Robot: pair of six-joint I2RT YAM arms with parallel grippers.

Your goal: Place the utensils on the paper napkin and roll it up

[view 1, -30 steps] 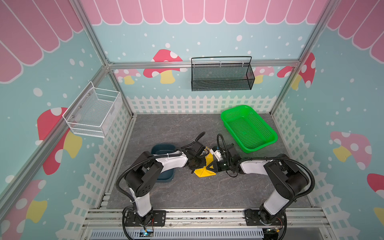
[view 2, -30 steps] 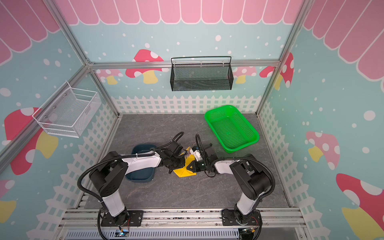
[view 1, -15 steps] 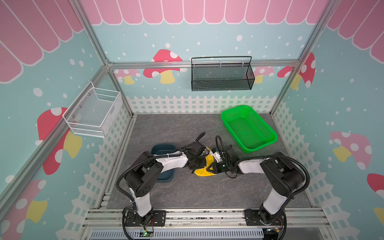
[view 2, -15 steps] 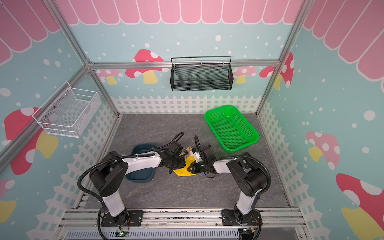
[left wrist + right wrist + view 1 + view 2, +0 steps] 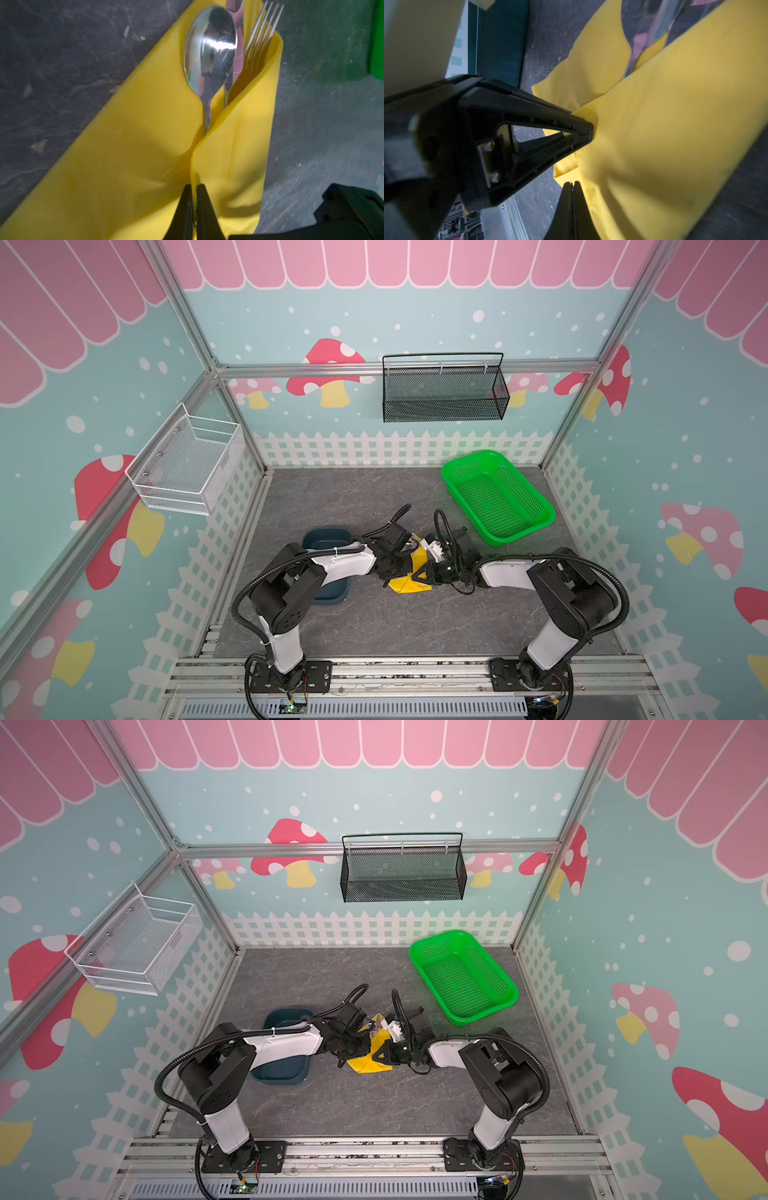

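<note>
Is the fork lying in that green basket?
No, the left wrist view shows the fork sticking out of the folded yellow paper napkin, beside the spoon.

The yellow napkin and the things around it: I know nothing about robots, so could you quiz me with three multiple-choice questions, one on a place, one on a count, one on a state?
1. Where on the table does the green basket stand?
A) far right
B) near left
C) dead centre

2. How many utensils poke out of the paper napkin in the left wrist view?
A) one
B) two
C) three

3. What is the left gripper doing?
A) standing wide open
B) pinching a fold of the napkin
C) resting inside the basket

Answers:
1 A, it sits at the far right in both top views.
2 C, the spoon, knife and fork all show.
3 B, its jaws are closed with yellow paper between them.
</note>
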